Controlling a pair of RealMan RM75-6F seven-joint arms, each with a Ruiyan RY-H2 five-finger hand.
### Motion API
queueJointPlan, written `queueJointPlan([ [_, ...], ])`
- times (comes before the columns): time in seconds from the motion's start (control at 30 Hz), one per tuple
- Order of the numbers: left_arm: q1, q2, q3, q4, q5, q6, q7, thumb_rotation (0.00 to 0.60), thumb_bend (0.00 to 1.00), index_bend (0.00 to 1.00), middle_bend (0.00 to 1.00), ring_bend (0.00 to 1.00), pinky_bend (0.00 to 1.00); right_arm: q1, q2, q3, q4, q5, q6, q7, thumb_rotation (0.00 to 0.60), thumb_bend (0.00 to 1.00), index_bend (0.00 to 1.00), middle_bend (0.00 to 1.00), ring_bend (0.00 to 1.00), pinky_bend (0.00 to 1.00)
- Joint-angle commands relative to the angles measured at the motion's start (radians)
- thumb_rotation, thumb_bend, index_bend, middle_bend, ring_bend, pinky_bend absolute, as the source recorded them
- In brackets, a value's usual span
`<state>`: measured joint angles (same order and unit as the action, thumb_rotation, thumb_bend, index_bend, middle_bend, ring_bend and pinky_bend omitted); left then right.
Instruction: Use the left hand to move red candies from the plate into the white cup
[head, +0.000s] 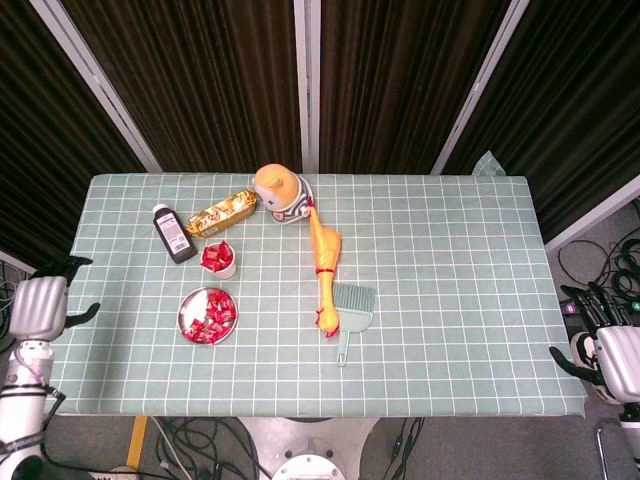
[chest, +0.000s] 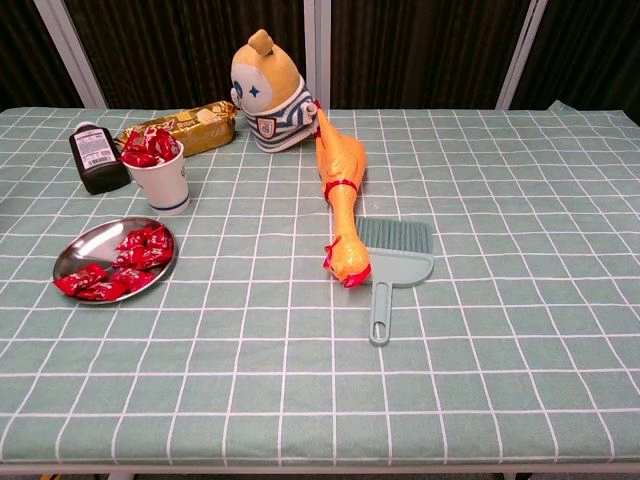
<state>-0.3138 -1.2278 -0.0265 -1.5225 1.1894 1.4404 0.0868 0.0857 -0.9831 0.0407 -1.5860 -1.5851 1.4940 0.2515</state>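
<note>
Nothing here can be read; the dark bottle (chest: 97, 158) carries a white label with print too small to make out; the gold packet (chest: 185, 125) shows markings just as blurred.
</note>
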Motion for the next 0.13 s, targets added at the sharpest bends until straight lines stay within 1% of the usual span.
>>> queueJointPlan([
  [0.03,0.077,-0.012,0.047,-0.011,0.061,0.082,-0.004,0.600,0.21,0.32,0.33,0.24,0.35,-0.008,-0.019,-0.006,0.012,0.004,0.004,0.002,0.600,0.16,0.09,0.13,0.00,0.13],
  [0.13,0.122,-0.012,0.064,-0.032,0.086,0.126,0.012,0.600,0.20,0.32,0.33,0.24,0.35,-0.015,-0.032,-0.009,0.021,0.001,0.016,0.001,0.600,0.16,0.09,0.13,0.00,0.13],
])
